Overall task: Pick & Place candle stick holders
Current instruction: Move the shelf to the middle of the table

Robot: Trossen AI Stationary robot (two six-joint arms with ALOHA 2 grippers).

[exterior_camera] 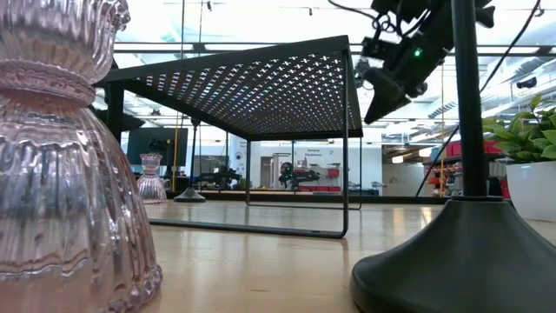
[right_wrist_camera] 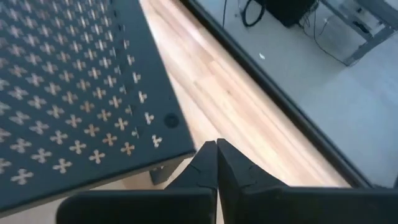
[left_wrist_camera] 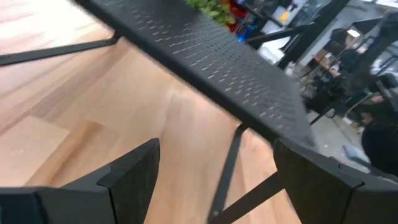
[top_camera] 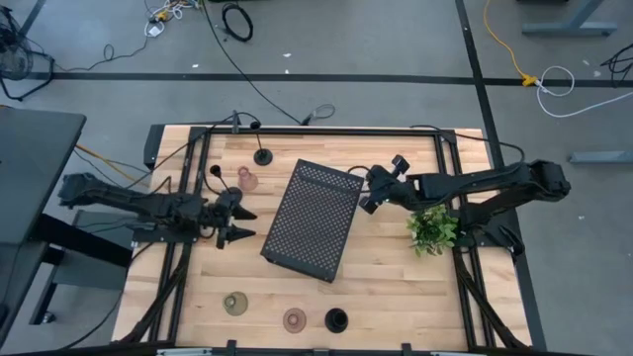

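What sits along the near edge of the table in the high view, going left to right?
Olive holder → pinkish holder → black holder. All three stand apart from each other, in front of the perforated tray.

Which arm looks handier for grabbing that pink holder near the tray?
Probably the left. Its open gripper hovers just beside the pink holder, on the same side of the tray. The right gripper is shut, over the tray's opposite corner.
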